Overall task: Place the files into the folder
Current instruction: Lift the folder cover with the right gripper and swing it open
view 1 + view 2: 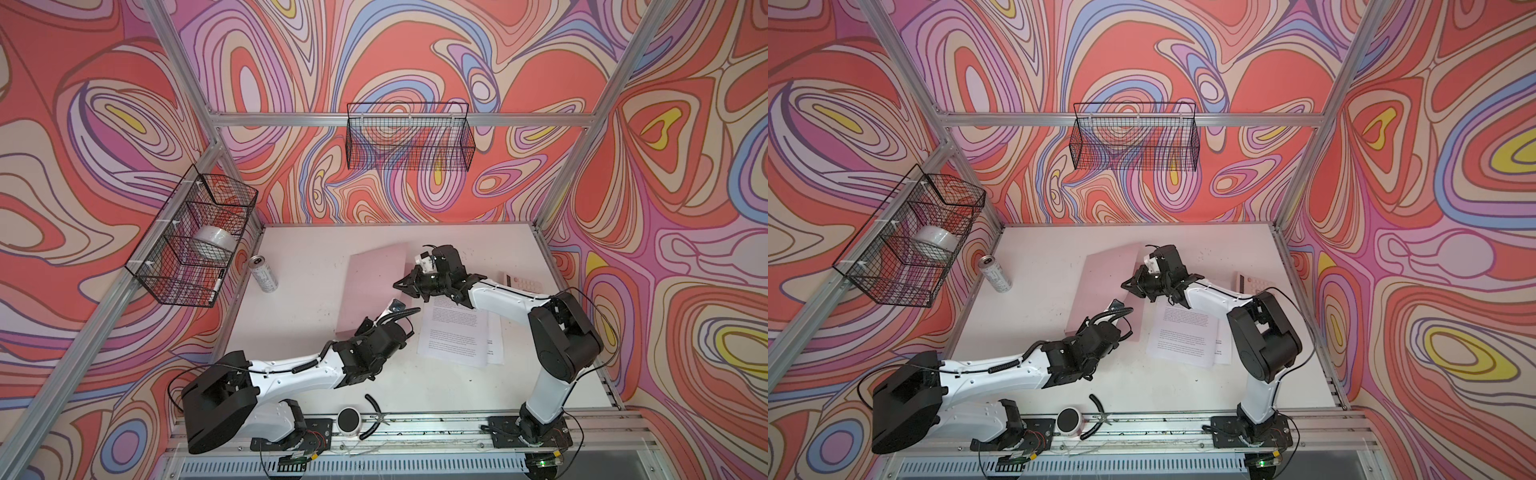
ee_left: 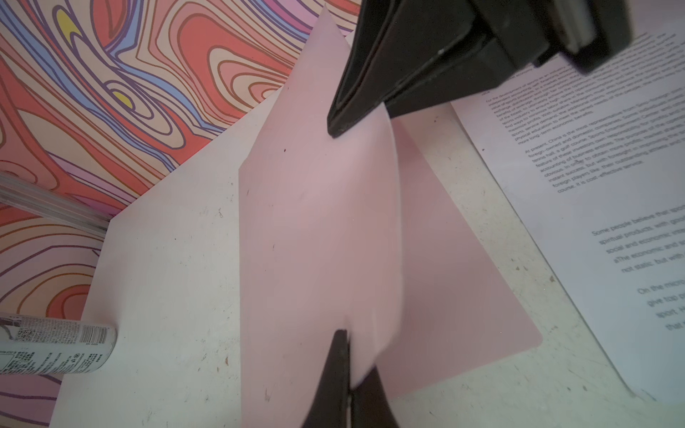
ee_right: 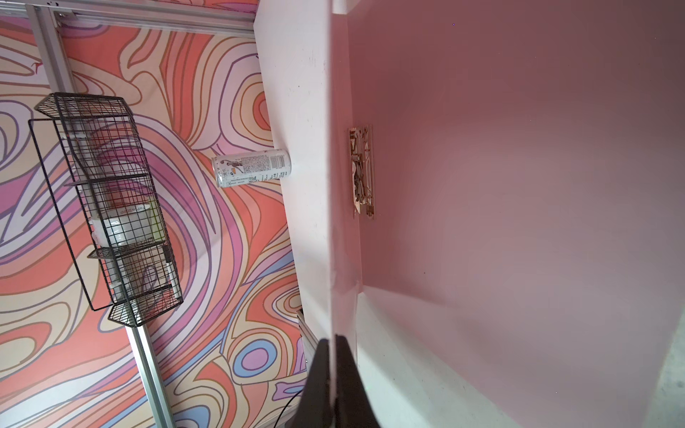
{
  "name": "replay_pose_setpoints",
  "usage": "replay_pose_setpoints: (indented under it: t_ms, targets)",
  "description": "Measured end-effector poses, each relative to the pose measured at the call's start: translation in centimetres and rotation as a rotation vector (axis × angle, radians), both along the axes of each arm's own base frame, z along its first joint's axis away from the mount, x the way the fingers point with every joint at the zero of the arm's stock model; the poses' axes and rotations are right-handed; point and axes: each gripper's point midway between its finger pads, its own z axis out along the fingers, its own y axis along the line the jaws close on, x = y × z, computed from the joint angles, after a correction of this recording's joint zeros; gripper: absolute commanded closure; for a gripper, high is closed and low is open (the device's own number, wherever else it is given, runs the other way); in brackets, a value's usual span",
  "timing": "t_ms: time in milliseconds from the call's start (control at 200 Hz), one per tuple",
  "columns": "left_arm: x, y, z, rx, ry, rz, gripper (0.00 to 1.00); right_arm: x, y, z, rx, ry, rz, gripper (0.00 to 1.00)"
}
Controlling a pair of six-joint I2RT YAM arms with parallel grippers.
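The folder (image 1: 372, 274) lies in the middle of the desk (image 1: 299, 332) with its upper leaf lifted. The left gripper (image 2: 346, 335) is pinched tight on that leaf's edge, and the right gripper (image 3: 335, 341) seemingly likewise. The files (image 1: 453, 332) lie just beside, toward the right edge.

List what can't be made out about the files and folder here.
- Count of files: in both top views sheets overlap; the right arm covers their far edge.
- Left end effector: in both top views its cable and wrist hide the tips.
- Metal clip inside the folder: right wrist view, unclear whether open or shut.
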Motion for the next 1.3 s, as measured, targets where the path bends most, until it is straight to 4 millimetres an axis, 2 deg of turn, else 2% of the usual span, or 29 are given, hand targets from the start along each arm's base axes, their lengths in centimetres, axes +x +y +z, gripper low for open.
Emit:
replay_pose_setpoints:
  t_ms: [95,170,235,361,426,506,581,651,741,846,956,1022,1122,1202,1257,1302]
  targets:
    - [0.1,0.1,0.1,-0.005,-0.006,0.012,1.0,-0.2,0.2,0.3,0.009,0.002,0.018,0.38]
    - [0.2,0.3,0.3,-0.019,-0.009,0.024,1.0,-0.1,0.3,0.9,0.016,-0.019,0.037,0.28]
    - [0.3,0.6,0.9,-0.047,-0.015,0.039,1.0,0.2,-0.3,1.4,0.014,-0.032,0.031,0.28]
    - [0.9,2.1,2.8,-0.145,-0.041,0.1,1.0,1.6,-2.6,2.8,-0.01,-0.088,-0.01,0.27]
    - [1.1,3.6,4.0,-0.225,-0.058,0.147,1.0,2.3,-4.0,3.8,-0.03,-0.127,-0.039,0.27]
    - [1.2,5.8,5.2,-0.35,-0.073,0.213,1.0,3.1,-5.3,4.7,-0.059,-0.175,-0.067,0.16]
    - [0.9,7.8,5.7,-0.469,-0.085,0.256,1.0,3.4,-5.8,4.6,-0.089,-0.209,-0.072,0.13]
    - [0.2,9.0,5.9,-0.563,-0.09,0.281,1.0,3.5,-5.9,3.9,-0.117,-0.218,-0.062,0.16]
    - [-0.6,9.6,6.1,-0.65,-0.084,0.287,1.0,4.0,-5.5,2.1,-0.159,-0.208,-0.041,0.22]
    - [-1.5,10.7,6.1,-0.763,-0.084,0.317,1.0,4.6,-5.1,-1.1,-0.223,-0.178,-0.015,0.24]
    - [-2.5,12.1,5.8,-0.899,-0.092,0.352,1.0,4.1,-4.4,-4.2,-0.31,-0.146,0.024,0.25]
    - [-3.1,13.0,5.5,-0.981,-0.103,0.373,1.0,3.9,-3.8,-4.9,-0.35,-0.15,0.049,0.26]
    - [-4.0,14.5,5.3,-1.078,-0.119,0.421,1.0,3.7,-2.5,-5.0,-0.391,-0.18,0.084,0.26]
    - [-4.9,16.3,4.9,-1.139,-0.126,0.501,0.77,3.6,-1.6,-5.1,-0.411,-0.2,0.104,0.26]
    - [-5.6,17.8,3.7,-1.16,-0.117,0.58,0.6,3.6,-1.4,-5.6,-0.426,-0.204,0.113,0.26]
    - [-6.3,19.1,2.6,-1.169,-0.112,0.648,0.51,3.6,-1.5,-6.3,-0.439,-0.199,0.118,0.26]
